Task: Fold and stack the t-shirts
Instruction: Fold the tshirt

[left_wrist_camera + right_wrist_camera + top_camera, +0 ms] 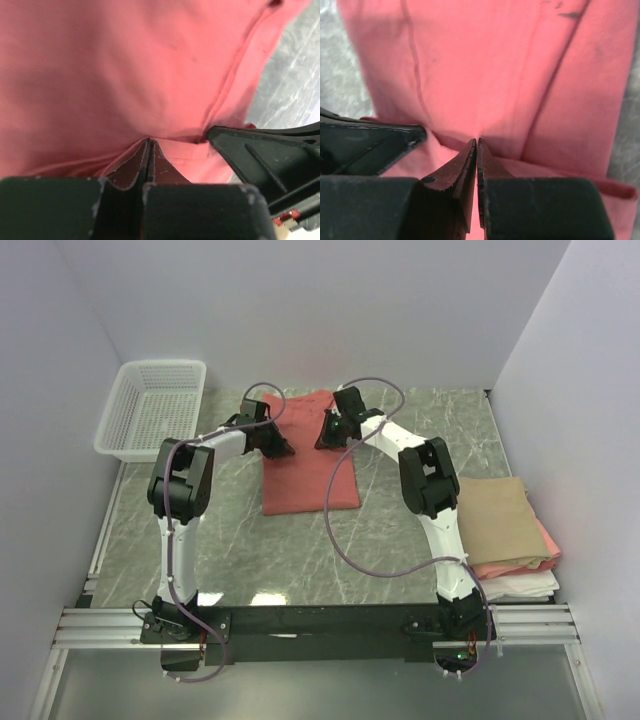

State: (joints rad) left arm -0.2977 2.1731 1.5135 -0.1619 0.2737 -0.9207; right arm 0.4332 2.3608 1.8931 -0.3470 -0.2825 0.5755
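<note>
Mid-fold. Red shirt lies upper centre of frame as a narrow strip. Left fingers and right fingers are pressed together, pinching its cloth. Next, probably: open right fingers, then left.

Four t-shirts on the worktop: one salmon-red shirt, and one tan shirt, one pink shirt, one white shirt piled. One mesh basket. Two pincers: left pincer, right pincer.

Basket (far left) and folded stack flank the bare near tabletop.
</note>
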